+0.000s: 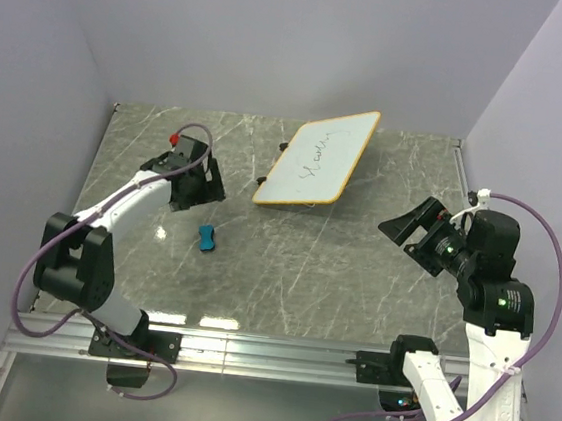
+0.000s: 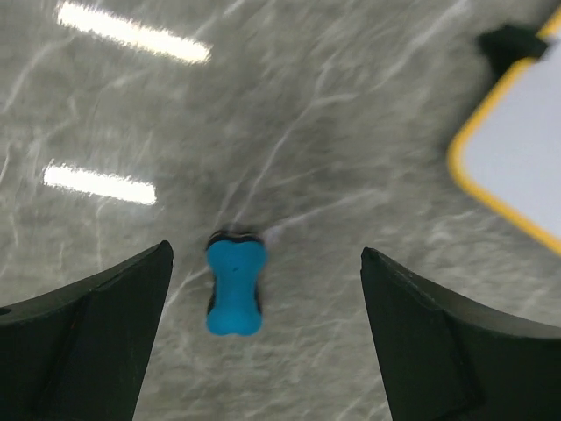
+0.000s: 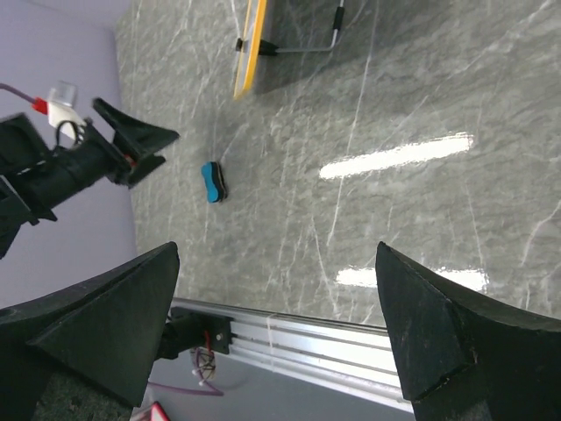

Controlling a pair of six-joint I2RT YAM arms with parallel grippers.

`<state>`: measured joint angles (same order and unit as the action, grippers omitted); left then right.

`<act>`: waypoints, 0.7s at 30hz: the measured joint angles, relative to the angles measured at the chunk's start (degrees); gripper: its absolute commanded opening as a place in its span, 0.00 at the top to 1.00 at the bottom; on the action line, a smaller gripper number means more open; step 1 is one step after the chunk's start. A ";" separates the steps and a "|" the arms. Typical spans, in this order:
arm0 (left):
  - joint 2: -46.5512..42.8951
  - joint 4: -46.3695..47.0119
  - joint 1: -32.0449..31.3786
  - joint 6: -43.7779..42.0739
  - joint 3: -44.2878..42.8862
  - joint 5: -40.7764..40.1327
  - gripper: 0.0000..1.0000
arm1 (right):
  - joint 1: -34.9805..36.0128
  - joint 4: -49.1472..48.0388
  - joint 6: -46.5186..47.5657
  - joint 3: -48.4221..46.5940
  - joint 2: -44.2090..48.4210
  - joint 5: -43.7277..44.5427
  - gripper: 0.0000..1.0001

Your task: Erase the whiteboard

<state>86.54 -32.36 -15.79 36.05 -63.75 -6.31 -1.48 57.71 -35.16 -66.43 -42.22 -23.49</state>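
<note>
Looking down from above, a grey marbled surface [image 1: 335,267] carries the flat white rectangular whiteboard with a thin orange-yellow rim [image 1: 319,159], which sits toward the far edge, roughly midway between the left and right edges and turned at an angle. Dark scribbled writing runs across its face, and small black feet show along its left side. A small blue bow-tie-shaped eraser block [image 1: 207,237] lies on the surface nearer the near edge and to the left of the whiteboard, well apart from it. The left hand [image 1: 202,177] hangs above the surface just beyond the eraser, its two black fingers spread wide and holding nothing; in its wrist view the eraser [image 2: 235,285] lies on the surface between the open fingers [image 2: 105,324], touching neither, and a corner of the whiteboard [image 2: 526,149] shows at the upper right. The right hand [image 1: 410,224] hovers over the right side of the surface, near the whiteboard's right end, fingers also fully apart and empty. A silver metal rail [image 1: 266,350] runs along the near edge.
</note>
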 measured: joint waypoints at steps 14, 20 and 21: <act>2.05 -1.20 -5.60 3.85 11.10 -4.11 0.17 | 0.00 0.17 0.81 0.00 0.09 1.64 0.00; 2.38 0.57 -6.73 5.16 12.39 -4.07 0.32 | 0.00 0.17 1.38 0.02 0.02 1.62 0.00; 2.62 0.96 -6.73 5.25 12.41 -4.07 0.38 | 0.04 0.17 1.42 0.04 -0.07 1.62 0.00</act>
<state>89.17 -31.40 -22.52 41.30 -51.33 -10.37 -1.43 57.89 -33.74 -66.39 -42.28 -21.87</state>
